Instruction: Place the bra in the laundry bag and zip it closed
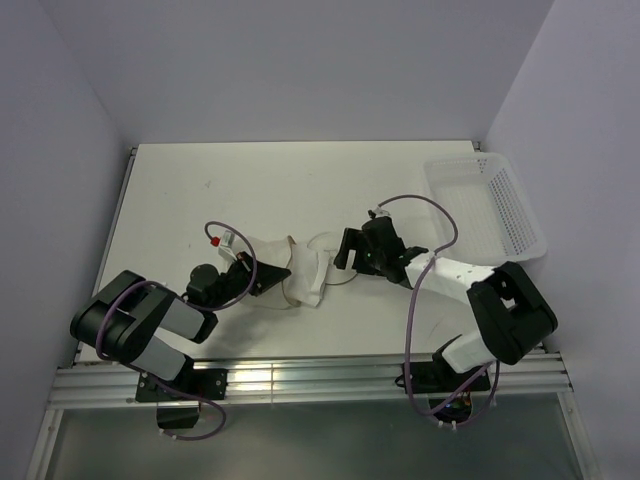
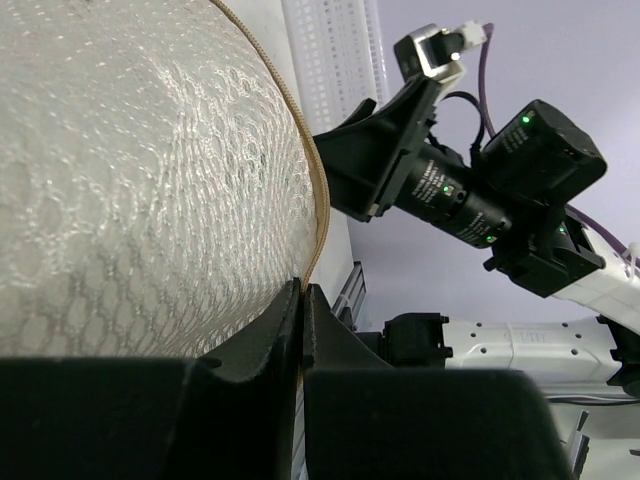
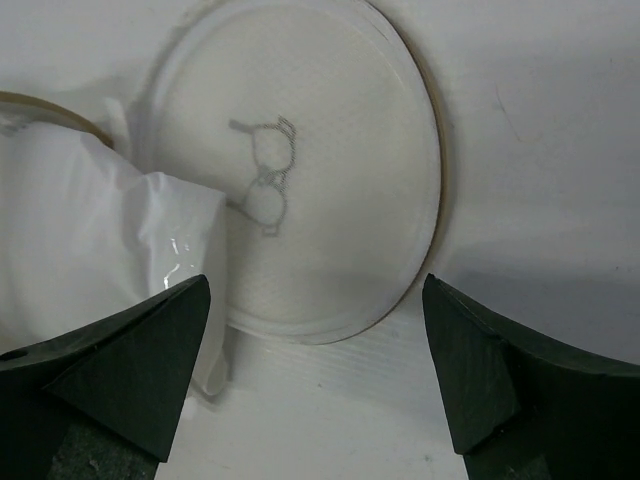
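Two risks faced you: left jaws pinched only the laundry bag's tan rim, mid-frame on the desk, which could slip; right jaws hung open above, where bulging bra fabric might foul the zip.

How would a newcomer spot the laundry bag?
Start at the white table and look at its middle. The laundry bag is the soft white mesh thing with tan-rimmed round faces, one bearing a small bra symbol, unlike the rigid perforated basket at the far right.
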Robot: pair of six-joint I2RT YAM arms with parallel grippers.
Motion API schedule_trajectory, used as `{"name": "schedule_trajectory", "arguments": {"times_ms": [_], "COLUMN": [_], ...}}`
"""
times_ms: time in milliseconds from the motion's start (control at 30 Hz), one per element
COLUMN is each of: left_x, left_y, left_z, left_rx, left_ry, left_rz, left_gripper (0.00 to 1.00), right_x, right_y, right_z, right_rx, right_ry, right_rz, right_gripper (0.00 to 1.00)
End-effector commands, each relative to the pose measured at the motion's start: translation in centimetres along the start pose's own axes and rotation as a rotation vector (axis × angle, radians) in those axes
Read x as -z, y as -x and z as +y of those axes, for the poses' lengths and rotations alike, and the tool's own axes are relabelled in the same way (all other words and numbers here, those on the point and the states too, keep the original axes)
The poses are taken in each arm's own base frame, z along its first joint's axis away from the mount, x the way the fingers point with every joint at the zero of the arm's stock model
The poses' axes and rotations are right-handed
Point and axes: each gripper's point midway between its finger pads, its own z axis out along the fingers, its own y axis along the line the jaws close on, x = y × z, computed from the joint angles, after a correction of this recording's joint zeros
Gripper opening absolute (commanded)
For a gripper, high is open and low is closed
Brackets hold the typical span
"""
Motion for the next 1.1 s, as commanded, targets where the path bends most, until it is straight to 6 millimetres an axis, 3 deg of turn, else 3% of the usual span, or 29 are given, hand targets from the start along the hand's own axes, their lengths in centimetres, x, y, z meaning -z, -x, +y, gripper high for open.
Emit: {"name": "schedule_trajectory", "arguments": {"times_ms": [0, 67, 300, 400, 433, 467, 500, 533, 633, 667, 733, 833, 867, 933, 967, 1000, 1067], "left_x": [0.5, 0.5, 0.5, 0.4, 0.4, 0.3, 0.4, 0.4, 0.2, 0.3, 0.1, -0.6, -0.7, -1.0, -1.0, -1.0, -1.0], "left_y": [1.5, 1.4, 1.5, 1.6, 1.5, 1.5, 1.6, 1.5, 1.7, 1.9, 2.3, 3.2, 3.8, 4.1, 4.7, 5.2, 5.8], "left_z": [-6.0, -6.0, -5.8, -5.9, -5.9, -5.9, -5.8, -5.7, -5.4, -5.7, -5.9, -5.7, -6.8, -6.6, -7.8, -8.3, -8.5], "left_rx": [-0.15, -0.152, -0.149, -0.143, -0.142, -0.14, -0.138, -0.138, -0.139, -0.152, -0.166, -0.168, -0.195, -0.189, -0.207, -0.207, -0.182], "left_ry": [-0.252, -0.256, -0.251, -0.257, -0.259, -0.258, -0.253, -0.251, -0.23, -0.236, -0.227, -0.178, -0.198, -0.16, -0.181, -0.178, -0.136], "left_rz": [-0.06, -0.056, -0.058, -0.06, -0.059, -0.058, -0.06, -0.056, -0.063, -0.07, -0.08, -0.101, -0.119, -0.12, -0.139, -0.159, -0.176], "left_gripper": [0.08, 0.08, 0.08, 0.08, 0.08, 0.08, 0.08, 0.08, 0.08, 0.08, 0.09, 0.11, 0.12, 0.16, 0.17, 0.19, 0.22], "right_x": [-0.5, -0.7, -1.9, -2.7, -2.9, -2.7, -2.5, -2.1, 0.9, 3.0, 5.2, 10.1, 12.0, 14.6, 15.9, 18.0, 19.8], "right_y": [0.0, -0.3, -0.6, -0.4, -0.2, 0.4, 1.1, 1.8, 4.5, 6.2, 7.4, 10.3, 11.4, 13.4, 14.3, 15.6, 16.2], "right_z": [-0.3, -0.5, -0.6, -1.0, -1.3, -0.9, -0.5, -0.2, 1.5, 2.3, 3.0, 4.4, 4.9, 6.3, 7.1, 8.8, 10.3], "right_rx": [-0.011, -0.017, -0.06, -0.081, -0.09, -0.098, -0.1, -0.098, -0.052, -0.023, 0.007, 0.051, 0.071, 0.092, 0.112, 0.124, 0.169], "right_ry": [-0.01, -0.013, -0.009, -0.022, -0.025, -0.011, 0.008, 0.018, 0.058, 0.074, 0.073, 0.092, 0.107, 0.124, 0.139, 0.182, 0.196], "right_rz": [-0.024, -0.015, -0.027, -0.052, -0.069, -0.095, -0.129, -0.164, -0.274, -0.343, -0.382, -0.498, -0.54, -0.578, -0.601, -0.63, -0.634], "right_gripper": [0.93, 0.86, 0.76, 0.46, 0.19, 0.08, 0.01, 0.0, 0.0, 0.0, 0.0, 0.0, 0.0, 0.0, 0.0, 0.0, 0.0]}}
